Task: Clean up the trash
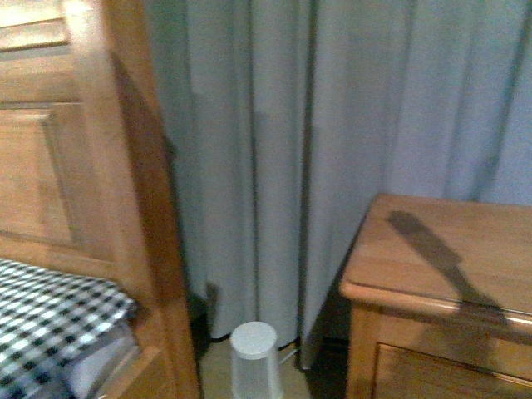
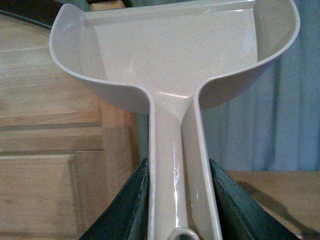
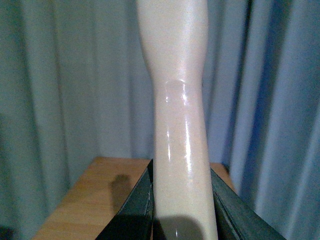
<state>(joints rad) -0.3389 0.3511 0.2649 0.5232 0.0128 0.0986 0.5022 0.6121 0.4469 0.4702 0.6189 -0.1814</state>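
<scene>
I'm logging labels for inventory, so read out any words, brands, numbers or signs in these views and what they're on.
None: no readable text in any view.
The dustpan in the left end effector and the pale handle in the right end effector are plain.
The nightstand, curtain, checked bedding and white cup-like container show no markings.

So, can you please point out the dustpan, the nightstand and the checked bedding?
dustpan [image 2: 170,55], left wrist view, flat inside of the scoop.
nightstand [image 1: 499,241], front view, bare wooden top.
checked bedding [image 1: 50,312], front view, its upper face.
</scene>
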